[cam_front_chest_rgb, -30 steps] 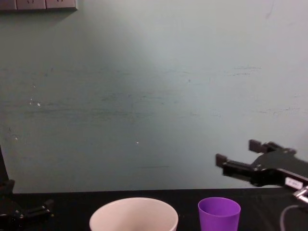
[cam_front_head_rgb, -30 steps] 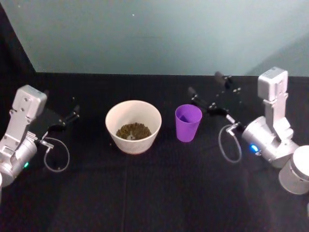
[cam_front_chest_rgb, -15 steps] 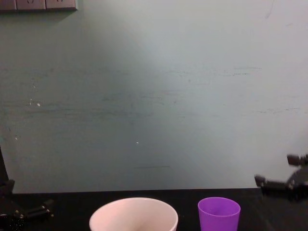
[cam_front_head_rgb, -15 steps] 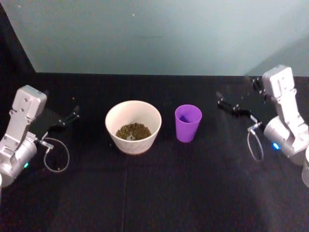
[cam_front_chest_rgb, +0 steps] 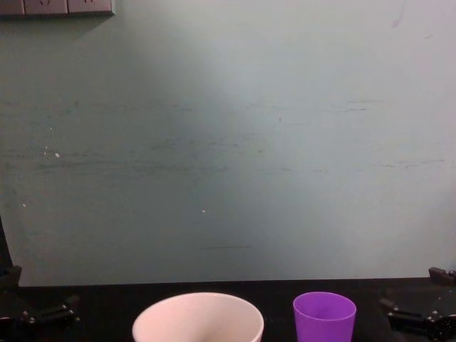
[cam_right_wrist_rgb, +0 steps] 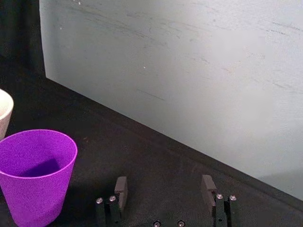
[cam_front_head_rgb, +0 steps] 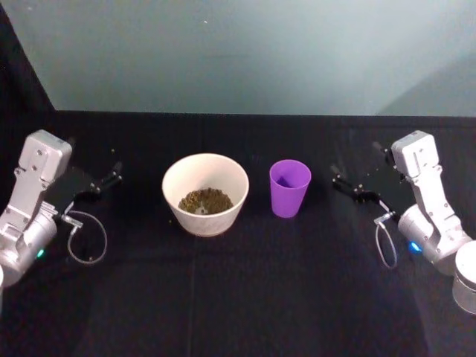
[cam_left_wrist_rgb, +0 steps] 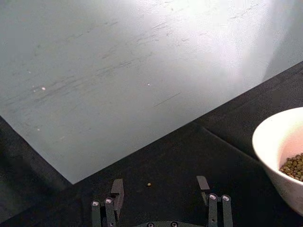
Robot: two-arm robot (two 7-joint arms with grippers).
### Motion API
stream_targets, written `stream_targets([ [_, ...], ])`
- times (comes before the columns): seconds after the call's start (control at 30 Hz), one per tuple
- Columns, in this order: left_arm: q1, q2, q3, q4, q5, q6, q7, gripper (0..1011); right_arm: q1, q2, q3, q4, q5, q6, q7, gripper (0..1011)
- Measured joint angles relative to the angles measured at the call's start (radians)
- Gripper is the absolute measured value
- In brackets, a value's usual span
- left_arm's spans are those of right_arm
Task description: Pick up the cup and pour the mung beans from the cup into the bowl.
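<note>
The purple cup [cam_front_head_rgb: 290, 188] stands upright on the black table, just right of the off-white bowl [cam_front_head_rgb: 205, 193]. A heap of mung beans [cam_front_head_rgb: 205, 201] lies in the bowl's bottom. In the right wrist view the cup [cam_right_wrist_rgb: 35, 175] shows a bare purple inside. My right gripper [cam_front_head_rgb: 355, 161] is open, right of the cup and apart from it, with nothing between its fingers [cam_right_wrist_rgb: 121, 187]. My left gripper [cam_front_head_rgb: 115, 167] rests open at the table's left, away from the bowl [cam_left_wrist_rgb: 279, 142]. The chest view has the cup [cam_front_chest_rgb: 324, 317] beside the bowl [cam_front_chest_rgb: 198, 320].
A pale teal wall [cam_front_head_rgb: 238, 52] closes off the far edge of the table. One stray bean [cam_left_wrist_rgb: 149, 184] lies on the black cloth ahead of my left gripper [cam_left_wrist_rgb: 160, 187]. Open cloth stretches in front of the bowl and cup.
My right gripper has drawn back to the right, away from the cup, and dropped lower. The cup, the bowl and my left arm have stayed where they were.
</note>
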Motion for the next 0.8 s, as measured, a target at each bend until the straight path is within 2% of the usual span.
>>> stream_targets([
  [0.8,0.0,0.0,0.0,0.0,0.0,0.0,0.0,1000,0.005,0.005,-0.004,-0.001,0.003,0.007,0.007,1000],
])
